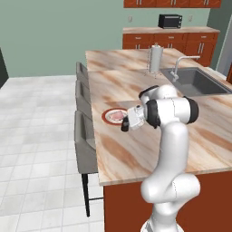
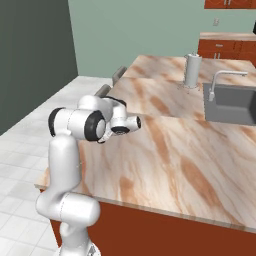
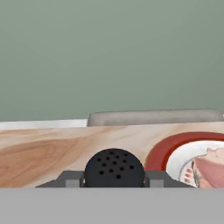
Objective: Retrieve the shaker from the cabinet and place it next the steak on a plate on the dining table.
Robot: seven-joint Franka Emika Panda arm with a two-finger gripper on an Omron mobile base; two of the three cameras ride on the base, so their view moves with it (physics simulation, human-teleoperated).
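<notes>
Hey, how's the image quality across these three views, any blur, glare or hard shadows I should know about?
Left base view: even, flat lighting, no glare on the dining table; the plate looks soft and coarse. Right base view: equally flat, no visible shadow under the gripper. Hand view: the shaker is sharp, holes distinct; the steak is cut by the frame edge.

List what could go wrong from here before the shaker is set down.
1. The shaker sits between the jaws right beside the plate; lowered a little off, it may land on the red rim and tip.
2. The steak lies close by, so a sideways drift could nudge it.
3. The plate is near the table edge by the stools; a knocked shaker could roll off.
</notes>
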